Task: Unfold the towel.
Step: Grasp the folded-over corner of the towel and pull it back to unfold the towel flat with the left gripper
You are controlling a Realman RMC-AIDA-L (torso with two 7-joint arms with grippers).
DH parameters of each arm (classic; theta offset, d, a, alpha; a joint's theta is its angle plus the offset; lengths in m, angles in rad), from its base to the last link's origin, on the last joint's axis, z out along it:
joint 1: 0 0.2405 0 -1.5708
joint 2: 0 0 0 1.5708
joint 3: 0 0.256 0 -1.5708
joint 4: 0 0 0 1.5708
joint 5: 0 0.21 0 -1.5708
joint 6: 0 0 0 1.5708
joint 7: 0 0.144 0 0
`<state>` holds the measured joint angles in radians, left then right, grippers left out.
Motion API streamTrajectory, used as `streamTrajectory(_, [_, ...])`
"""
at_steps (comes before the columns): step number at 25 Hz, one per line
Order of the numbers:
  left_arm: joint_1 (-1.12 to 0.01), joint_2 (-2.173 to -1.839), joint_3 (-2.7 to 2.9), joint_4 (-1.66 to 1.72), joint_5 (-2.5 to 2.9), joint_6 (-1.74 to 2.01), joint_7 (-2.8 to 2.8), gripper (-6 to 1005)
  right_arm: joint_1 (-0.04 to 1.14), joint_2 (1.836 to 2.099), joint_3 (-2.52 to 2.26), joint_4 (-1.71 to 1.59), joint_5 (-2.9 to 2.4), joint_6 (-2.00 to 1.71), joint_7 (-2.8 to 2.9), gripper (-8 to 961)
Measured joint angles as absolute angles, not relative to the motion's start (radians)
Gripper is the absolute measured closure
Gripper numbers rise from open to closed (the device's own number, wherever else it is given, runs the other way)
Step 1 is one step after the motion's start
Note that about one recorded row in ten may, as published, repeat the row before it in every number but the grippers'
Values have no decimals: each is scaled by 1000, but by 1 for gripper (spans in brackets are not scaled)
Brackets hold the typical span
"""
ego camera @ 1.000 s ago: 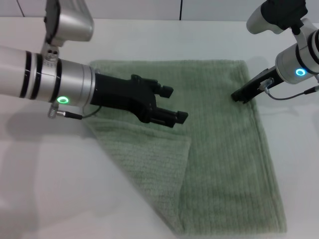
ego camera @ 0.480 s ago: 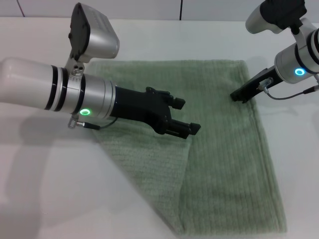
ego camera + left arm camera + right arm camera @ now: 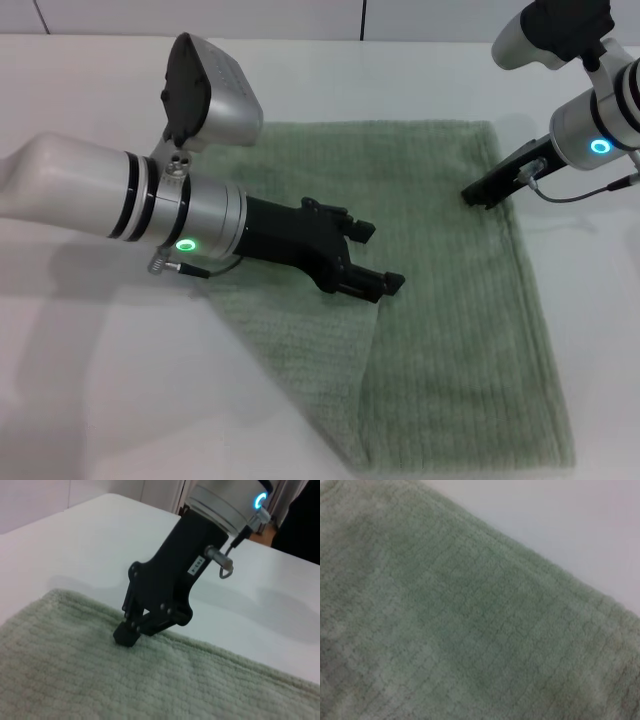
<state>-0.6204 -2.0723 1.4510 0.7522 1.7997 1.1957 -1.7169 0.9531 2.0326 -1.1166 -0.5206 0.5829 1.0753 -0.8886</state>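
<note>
You are looking at one towel (image 3: 450,300), a sage-green terry cloth with fine ribbed stripes and hemmed edges, lying on a smooth white tabletop (image 3: 90,400). Its left part is lying folded over the rest as a triangular flap, with the diagonal fold running toward the near edge. Two grippers are showing. The left gripper (image 3: 372,257) is hovering over the flap's far point with its black fingers spread apart and nothing between them. The right gripper (image 3: 131,630) is pressing its tip down onto the towel close to the far right edge; its fingers are together. The left arm's silver barrel is covering the towel's far left part.
</note>
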Motion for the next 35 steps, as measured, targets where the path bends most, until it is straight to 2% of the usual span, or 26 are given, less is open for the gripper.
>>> streamTrajectory(35, [-656, -2072, 1654, 739, 1840, 1040, -1781, 245, 953, 2032, -1117, -517, 580, 1074, -888, 954])
